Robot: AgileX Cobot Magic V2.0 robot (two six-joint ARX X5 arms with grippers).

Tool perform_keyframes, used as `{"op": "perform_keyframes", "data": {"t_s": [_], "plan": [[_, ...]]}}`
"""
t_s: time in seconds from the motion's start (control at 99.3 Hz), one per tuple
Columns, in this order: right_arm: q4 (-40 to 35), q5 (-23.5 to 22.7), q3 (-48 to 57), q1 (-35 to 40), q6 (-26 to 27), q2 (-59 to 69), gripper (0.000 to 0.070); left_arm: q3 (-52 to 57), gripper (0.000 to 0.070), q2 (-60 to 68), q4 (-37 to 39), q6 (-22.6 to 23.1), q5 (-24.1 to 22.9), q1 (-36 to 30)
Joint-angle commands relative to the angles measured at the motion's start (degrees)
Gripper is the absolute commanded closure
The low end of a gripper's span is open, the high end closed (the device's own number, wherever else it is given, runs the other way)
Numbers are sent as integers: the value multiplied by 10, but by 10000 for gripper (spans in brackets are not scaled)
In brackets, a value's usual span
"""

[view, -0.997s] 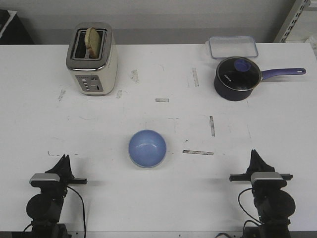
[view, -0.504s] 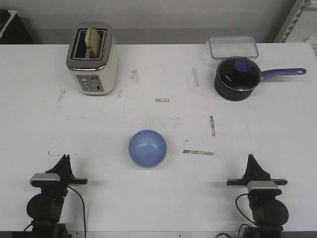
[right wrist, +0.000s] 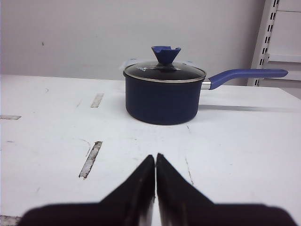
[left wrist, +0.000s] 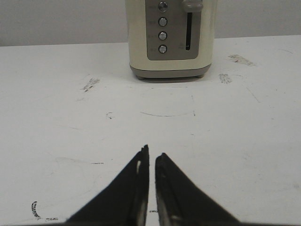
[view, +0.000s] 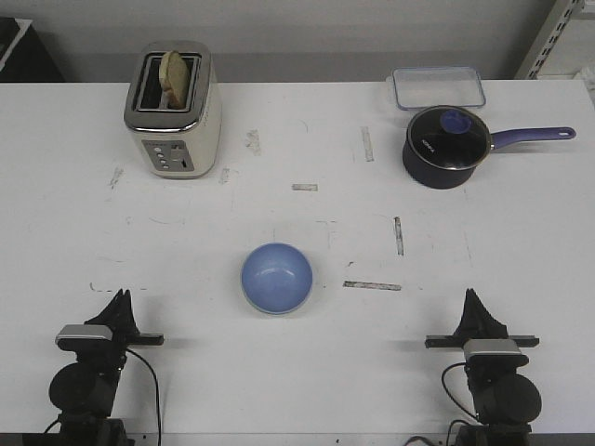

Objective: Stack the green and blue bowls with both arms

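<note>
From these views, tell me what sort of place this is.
Likely a lab bench staged with kitchenware: a scuffed white table, a cream two-slot toaster, a lidded navy saucepan, and metal shelving behind.

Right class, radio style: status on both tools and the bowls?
Left tool shut, empty. Right tool shut, empty. Blue bowl mid-table between them; green bowl unseen. Nothing in the way.

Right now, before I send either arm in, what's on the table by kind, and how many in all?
Bowls: 1, the blue bowl; no green one is in view
Toasters: 1, the toaster
Saucepans: 1, the saucepan, lid on
Clear containers: 1, the container
Total: 4
</note>
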Motion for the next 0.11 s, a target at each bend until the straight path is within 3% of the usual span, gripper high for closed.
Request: {"op": "perform_keyframes", "data": {"t_s": [0.0,0.101], "plan": [[8,0,-1,0,6,0,700,-12,697,-1,8,-1,0,0],[8,0,-1,0,6,0,700,-12,697,-1,8,-1,0,0]]}}
